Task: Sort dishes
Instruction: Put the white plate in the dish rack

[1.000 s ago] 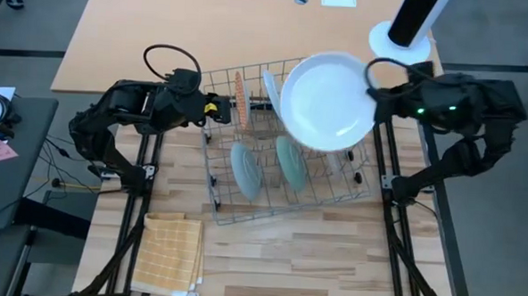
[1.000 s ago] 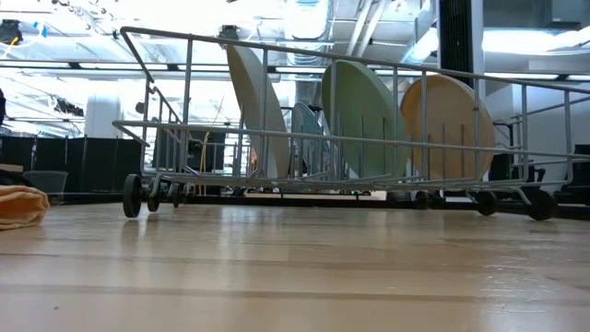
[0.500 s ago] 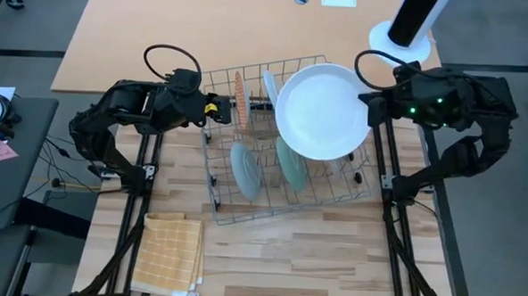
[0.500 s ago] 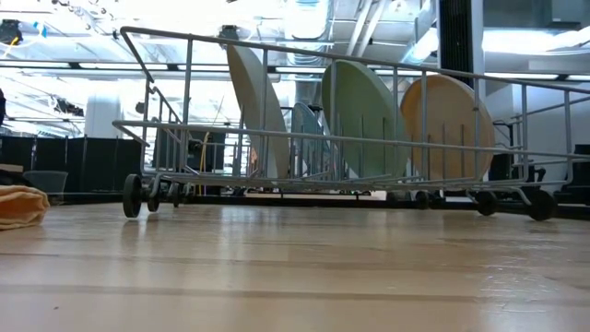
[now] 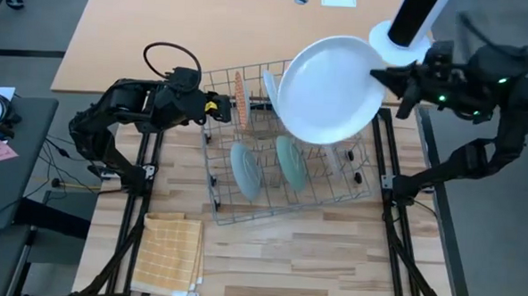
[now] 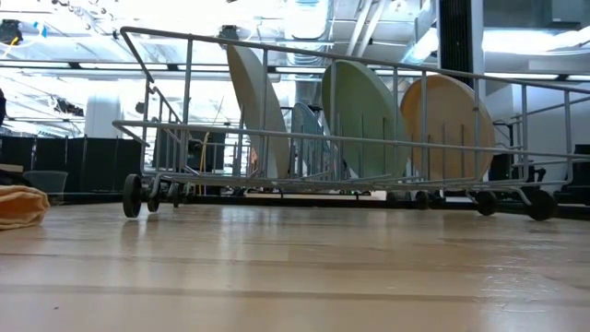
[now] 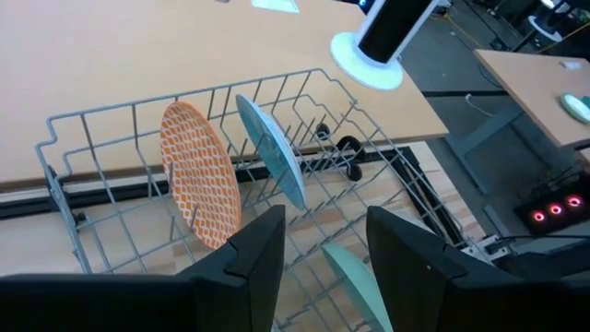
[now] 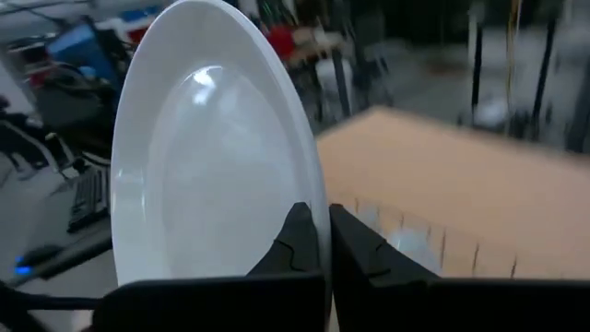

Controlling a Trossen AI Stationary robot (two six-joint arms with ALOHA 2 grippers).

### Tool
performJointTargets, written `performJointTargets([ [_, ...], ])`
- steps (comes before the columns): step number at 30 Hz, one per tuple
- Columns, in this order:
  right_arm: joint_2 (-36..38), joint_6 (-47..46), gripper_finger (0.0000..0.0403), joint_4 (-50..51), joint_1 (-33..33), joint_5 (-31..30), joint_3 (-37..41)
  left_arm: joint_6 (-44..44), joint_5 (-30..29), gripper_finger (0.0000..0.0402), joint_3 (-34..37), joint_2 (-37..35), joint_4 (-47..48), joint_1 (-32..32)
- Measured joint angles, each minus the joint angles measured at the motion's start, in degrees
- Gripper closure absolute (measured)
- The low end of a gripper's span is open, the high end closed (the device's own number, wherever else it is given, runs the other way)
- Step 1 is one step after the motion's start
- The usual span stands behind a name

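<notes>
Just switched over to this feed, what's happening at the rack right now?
The right gripper has its jaws shut on the rim of a white plate and holds it in the air above the far right part of the wire rack. In the rack stand an orange patterned plate and several pale teal ones, all on edge. The left gripper waits at the rack's left side, jaws open, holding nothing. A yellow checked cloth lies on the table nearer the front.
</notes>
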State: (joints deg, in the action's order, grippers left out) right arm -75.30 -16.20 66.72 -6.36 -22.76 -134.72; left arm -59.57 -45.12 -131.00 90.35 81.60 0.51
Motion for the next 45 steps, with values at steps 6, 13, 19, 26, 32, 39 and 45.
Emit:
performJointTargets([
  [6,0.9,27.9,0.0401,-11.4,0.4,4.2,0.0,0.0,0.0,0.0253,0.0,0.0,0.0,0.0],
  [13,0.7,42.5,0.0403,-19.3,0.1,22.1,0.0,-0.1,0.0,0.0253,0.0,0.0,0.0,0.0],
  [19,0.7,35.6,0.0402,-26.2,-1.7,43.1,0.0,-0.1,-0.4,0.0253,0.0,0.0,0.0,-0.1],
  [26,-0.4,26.2,0.0402,-43.4,-5.1,61.7,-0.1,1.4,-0.8,0.0253,0.0,0.0,0.0,-2.0],
  [32,-2.6,18.0,0.0402,-52.1,-8.5,72.4,-0.1,1.6,-0.8,0.0253,0.0,0.0,-0.1,-3.6],
  [39,-7.0,8.1,0.0402,-65.4,-9.3,78.2,-0.1,2.5,-0.8,0.0253,0.0,0.0,-0.1,-4.0],
  [45,-11.4,-3.1,0.0402,-88.6,-10.3,82.2,0.0,2.7,0.1,0.0253,0.0,0.0,-0.1,-4.0],
])
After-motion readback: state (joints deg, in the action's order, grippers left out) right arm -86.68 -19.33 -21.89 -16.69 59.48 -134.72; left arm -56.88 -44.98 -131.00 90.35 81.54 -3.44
